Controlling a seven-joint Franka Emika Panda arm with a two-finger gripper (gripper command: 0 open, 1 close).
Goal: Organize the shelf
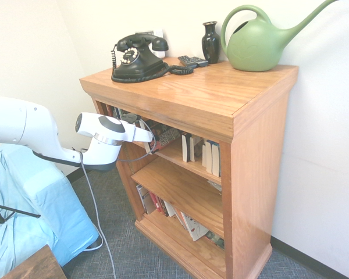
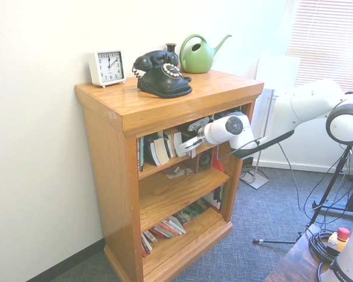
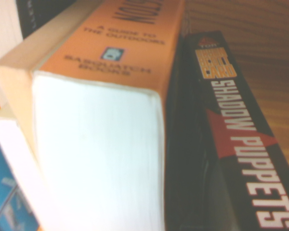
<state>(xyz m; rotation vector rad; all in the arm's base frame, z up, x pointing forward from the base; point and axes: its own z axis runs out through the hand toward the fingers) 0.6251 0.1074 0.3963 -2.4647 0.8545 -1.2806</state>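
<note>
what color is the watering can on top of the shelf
Green; the watering can shows best in the first exterior view.

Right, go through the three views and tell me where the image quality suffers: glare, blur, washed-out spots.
First exterior view: evenly lit, the shelf sharp, its top showing soft sheen. Second exterior view: the window blinds at upper right are blown out white. Wrist view: soft close-up focus; the orange book has faint, blurry print, its white page edge is overexposed, while "Shadow Puppets" on the black book stays readable.
</note>
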